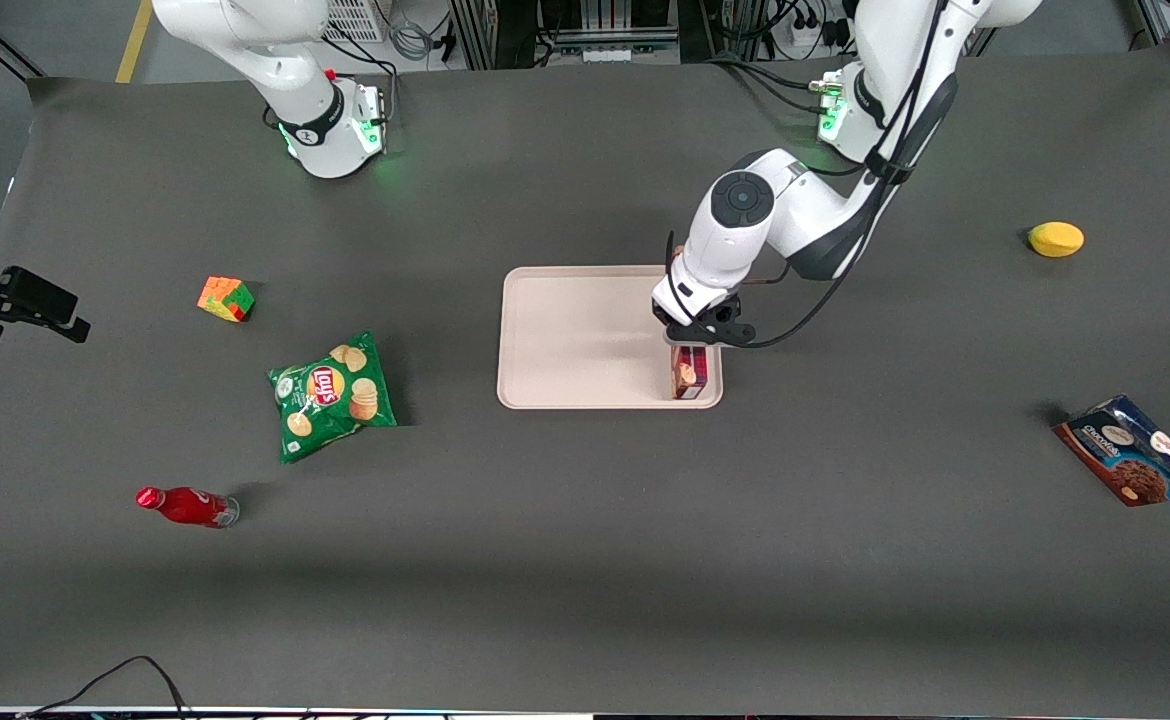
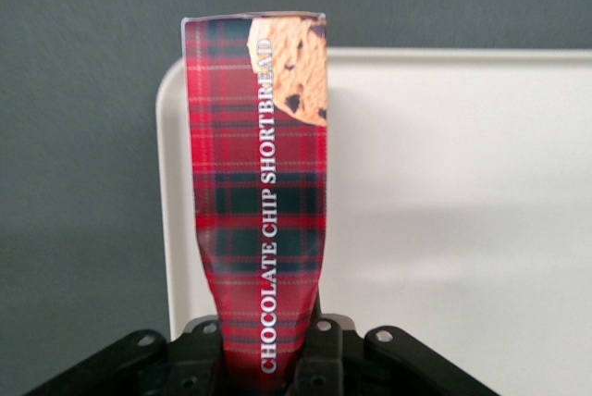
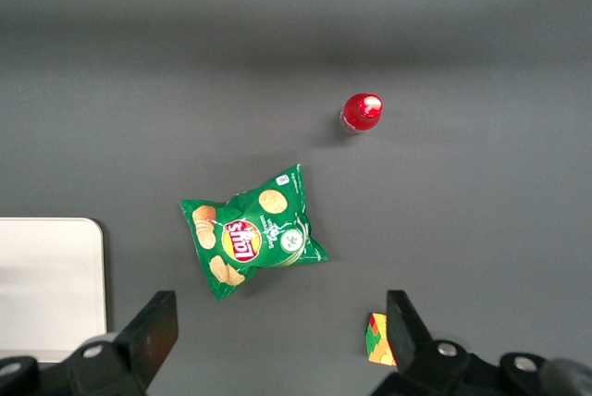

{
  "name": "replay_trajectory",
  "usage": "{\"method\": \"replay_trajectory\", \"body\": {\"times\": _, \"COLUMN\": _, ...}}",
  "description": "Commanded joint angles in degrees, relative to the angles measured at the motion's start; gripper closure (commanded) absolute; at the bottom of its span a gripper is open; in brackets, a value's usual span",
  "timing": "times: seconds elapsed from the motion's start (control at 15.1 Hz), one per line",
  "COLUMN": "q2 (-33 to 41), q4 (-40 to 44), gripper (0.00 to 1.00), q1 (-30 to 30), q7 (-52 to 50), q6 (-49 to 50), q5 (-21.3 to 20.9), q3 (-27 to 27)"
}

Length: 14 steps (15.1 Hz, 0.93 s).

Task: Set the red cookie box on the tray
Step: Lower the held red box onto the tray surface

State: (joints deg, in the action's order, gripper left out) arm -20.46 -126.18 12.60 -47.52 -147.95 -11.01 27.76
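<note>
The red cookie box (image 1: 690, 372) is a slim dark red plaid carton with a cookie picture. It hangs over the pale pink-beige tray (image 1: 575, 340), at the tray's corner nearest the front camera on the working arm's side. My gripper (image 1: 697, 338) is directly above it and shut on its middle. In the left wrist view the red cookie box (image 2: 259, 183) runs out from between the black fingers (image 2: 324, 350), with the tray (image 2: 444, 211) beneath it and its outer end reaching past the tray's rim. Whether the box touches the tray does not show.
A green chip bag (image 1: 333, 394), a colour cube (image 1: 226, 298) and a red bottle (image 1: 185, 506) lie toward the parked arm's end of the table. A blue cookie bag (image 1: 1131, 450) and a yellow lemon (image 1: 1055, 239) lie toward the working arm's end.
</note>
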Motion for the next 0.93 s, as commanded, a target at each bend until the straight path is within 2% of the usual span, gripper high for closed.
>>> {"method": "replay_trajectory", "body": {"times": 0.0, "q2": 0.5, "q4": -1.2, "gripper": 1.0, "q1": 1.4, "q7": -2.7, "q6": -0.9, "q5": -1.4, "q3": -0.5}}
{"method": "replay_trajectory", "body": {"times": 0.6, "q2": -0.9, "q4": -0.9, "gripper": 0.99, "q1": 1.4, "q7": -2.7, "q6": -1.0, "q5": -1.4, "q3": -1.7}}
{"method": "replay_trajectory", "body": {"times": 0.66, "q2": -0.9, "q4": -0.8, "gripper": 0.87, "q1": 1.4, "q7": -2.7, "q6": -1.1, "q5": -1.5, "q3": -2.1}}
{"method": "replay_trajectory", "body": {"times": 0.73, "q2": -1.0, "q4": -0.9, "gripper": 0.7, "q1": 1.4, "q7": -2.8, "q6": -1.5, "q5": -3.4, "q3": -2.4}}
{"method": "replay_trajectory", "body": {"times": 0.79, "q2": -1.2, "q4": -0.9, "gripper": 0.39, "q1": 1.4, "q7": -3.3, "q6": -1.7, "q5": -5.3, "q3": -2.4}}
{"method": "replay_trajectory", "body": {"times": 0.86, "q2": -1.5, "q4": -1.0, "gripper": 0.0, "q1": 1.4, "q7": -4.1, "q6": -2.0, "q5": -7.9, "q3": -2.4}}
